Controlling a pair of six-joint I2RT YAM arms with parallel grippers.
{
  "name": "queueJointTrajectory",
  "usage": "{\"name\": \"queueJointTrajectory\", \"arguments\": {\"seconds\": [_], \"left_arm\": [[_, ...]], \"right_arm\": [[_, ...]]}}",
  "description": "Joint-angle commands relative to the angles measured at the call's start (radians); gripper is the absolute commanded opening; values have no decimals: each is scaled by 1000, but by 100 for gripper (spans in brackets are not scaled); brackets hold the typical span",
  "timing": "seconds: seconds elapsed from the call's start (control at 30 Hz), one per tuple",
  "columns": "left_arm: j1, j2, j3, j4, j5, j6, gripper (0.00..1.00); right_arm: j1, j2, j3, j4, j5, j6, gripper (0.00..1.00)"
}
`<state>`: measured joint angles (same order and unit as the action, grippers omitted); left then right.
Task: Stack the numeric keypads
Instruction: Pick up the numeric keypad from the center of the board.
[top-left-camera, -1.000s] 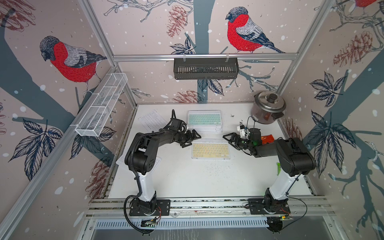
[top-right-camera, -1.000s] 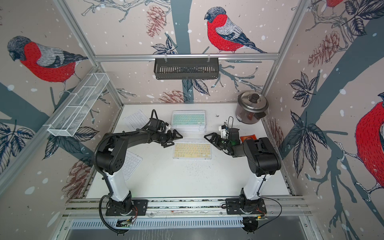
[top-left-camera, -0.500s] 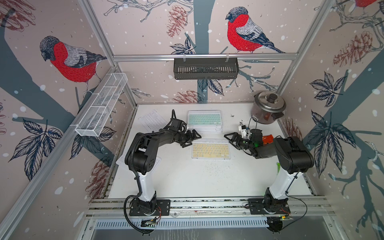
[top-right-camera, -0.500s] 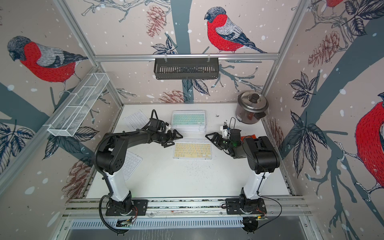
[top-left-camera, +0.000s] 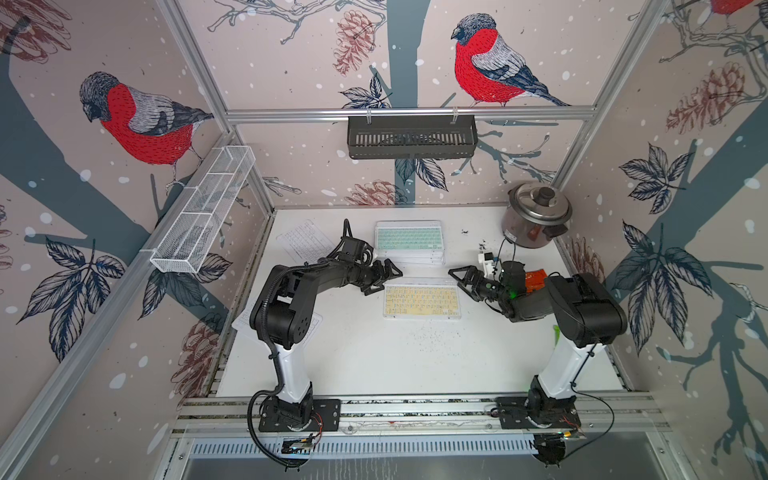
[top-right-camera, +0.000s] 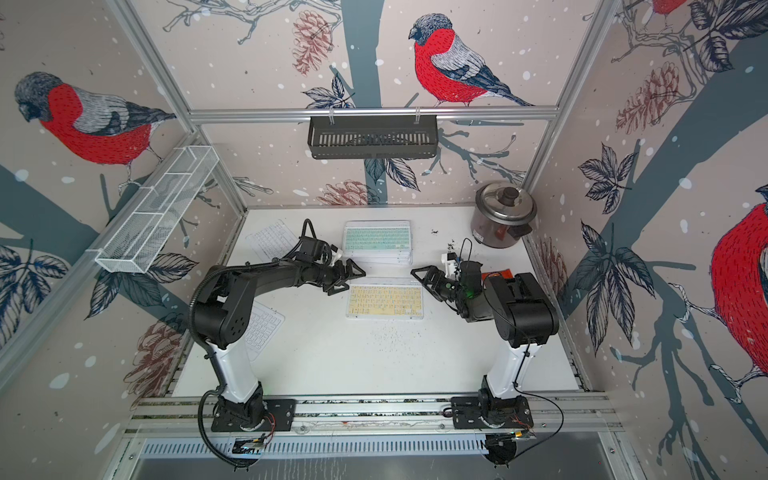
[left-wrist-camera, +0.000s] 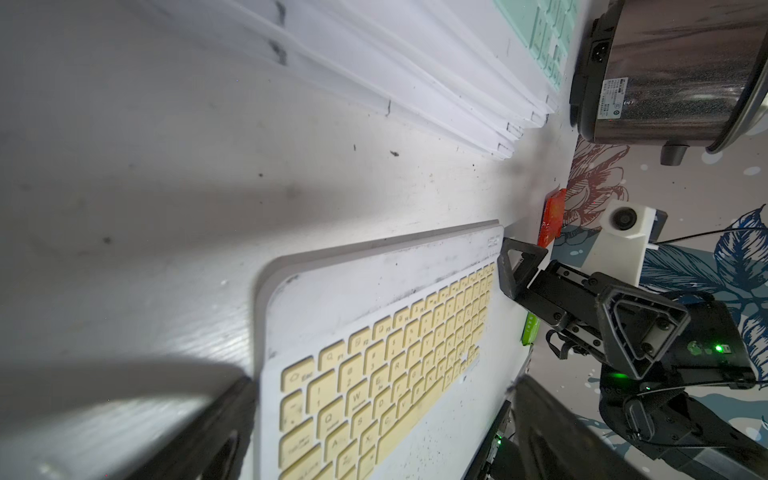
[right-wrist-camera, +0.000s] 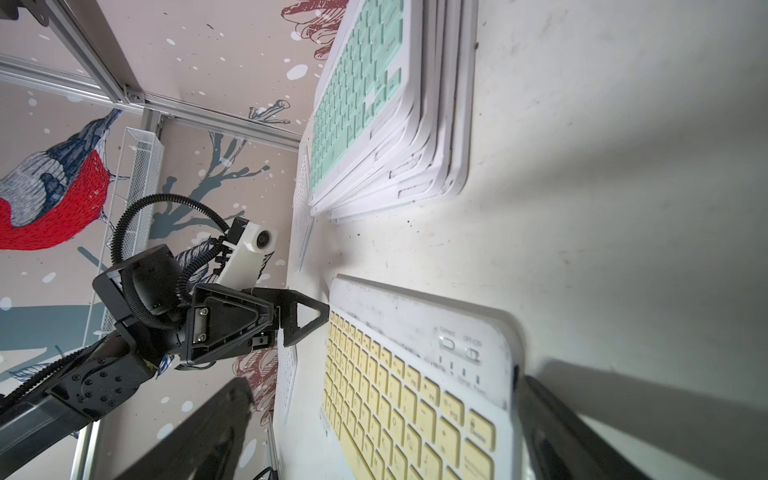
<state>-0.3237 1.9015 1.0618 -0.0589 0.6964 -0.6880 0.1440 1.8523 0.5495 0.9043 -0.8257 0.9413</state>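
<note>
The yellow keypad (top-left-camera: 422, 300) lies mid-table. The left gripper (top-left-camera: 384, 279), jaws apart, sits at its 10 o'clock corner; the right gripper (top-left-camera: 462, 282), jaws apart, at 2 o'clock. The mint-topped keypad stack (top-left-camera: 409, 243) lies at 12 o'clock.

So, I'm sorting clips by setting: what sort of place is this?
Probably a robot lab cell, not a home: an aluminium frame lined with bird wallpaper, and robot arms bolted to a rail.

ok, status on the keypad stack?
Both open: left hand, right hand, flanking yellow keypad, no grip. Keypad flat, off the stack. Nothing between.
</note>
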Motion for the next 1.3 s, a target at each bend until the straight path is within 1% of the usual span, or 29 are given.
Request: {"name": "queueJointTrajectory", "arguments": {"seconds": [0.0,0.17,0.3,0.47,0.6,0.8,0.87,1.07,1.27], "left_arm": [[1,19,-14,-99,-84,10,97],[1,22,-12,-99,-83,10,96],[1,27,-6,-102,-84,10,96],[1,27,-5,-105,-84,11,96],[2,27,-3,-105,-83,12,97],[2,24,-3,-104,-83,13,96],[2,24,-4,-104,-83,13,96],[3,28,-3,-104,-81,13,96],[3,28,-6,-102,-81,13,96]], "right_arm": [[-3,33,-3,-92,-8,12,100],[-4,63,-5,-41,-24,42,100],[-15,70,-5,-58,-4,29,100],[-23,88,10,-64,-10,27,100],[-23,74,29,-162,56,-31,99],[-27,34,36,-256,152,-91,100],[-31,29,41,-273,167,-101,100],[-23,77,58,-217,110,-62,99],[18,73,56,-212,100,-52,99]]}}
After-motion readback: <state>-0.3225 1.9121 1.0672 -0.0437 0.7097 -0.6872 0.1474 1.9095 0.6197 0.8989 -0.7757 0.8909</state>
